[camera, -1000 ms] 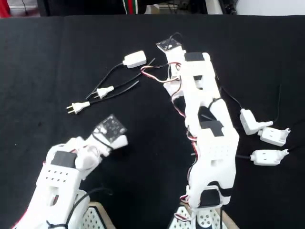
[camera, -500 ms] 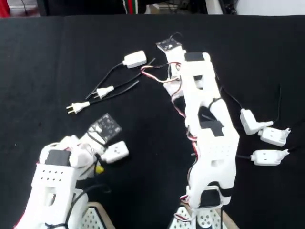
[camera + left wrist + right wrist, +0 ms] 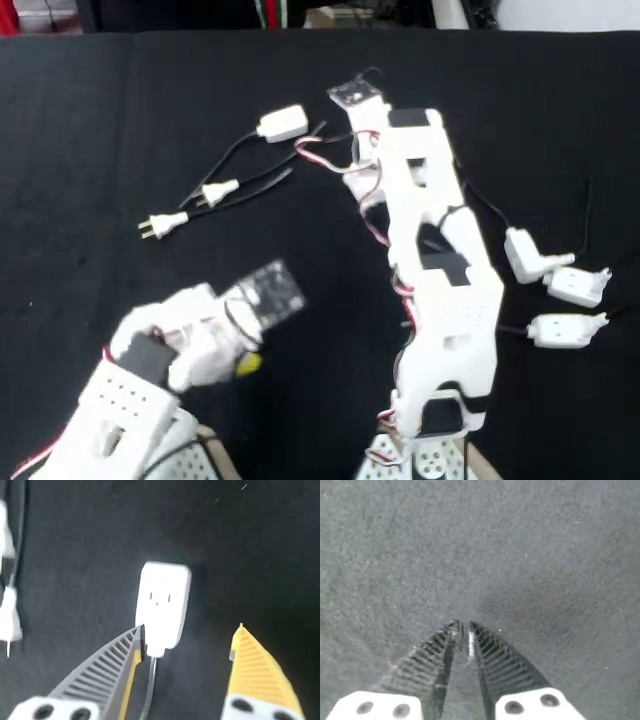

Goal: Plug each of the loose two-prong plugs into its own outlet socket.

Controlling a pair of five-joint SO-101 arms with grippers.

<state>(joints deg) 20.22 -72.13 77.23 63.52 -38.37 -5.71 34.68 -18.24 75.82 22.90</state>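
Left wrist view has the left gripper [image 3: 190,629] spread wide, holding nothing. One finger is ribbed grey [image 3: 107,662] and the other ribbed yellow [image 3: 252,667], both wedge-shaped with sawtooth inner faces. Between them lies a white socket block [image 3: 163,602] of smooth plastic with rounded corners and two narrow slots in its face. Its side meets the grey fingertip and stands apart from the yellow one, and a dark cord [image 3: 151,680] leaves its near end.

The right gripper [image 3: 463,630] is closed on nothing, its dark ridged fingers meeting at the tips over the fuzzy black cloth [image 3: 545,555].

From the high view, the nearer plug [image 3: 160,225] and the farther plug [image 3: 218,190], small and white with metal prongs, lie loose on thin black cords. A second socket [image 3: 283,123] lies beyond them. A cluster of white cord ends [image 3: 565,328] sits beside the right arm [image 3: 450,300].
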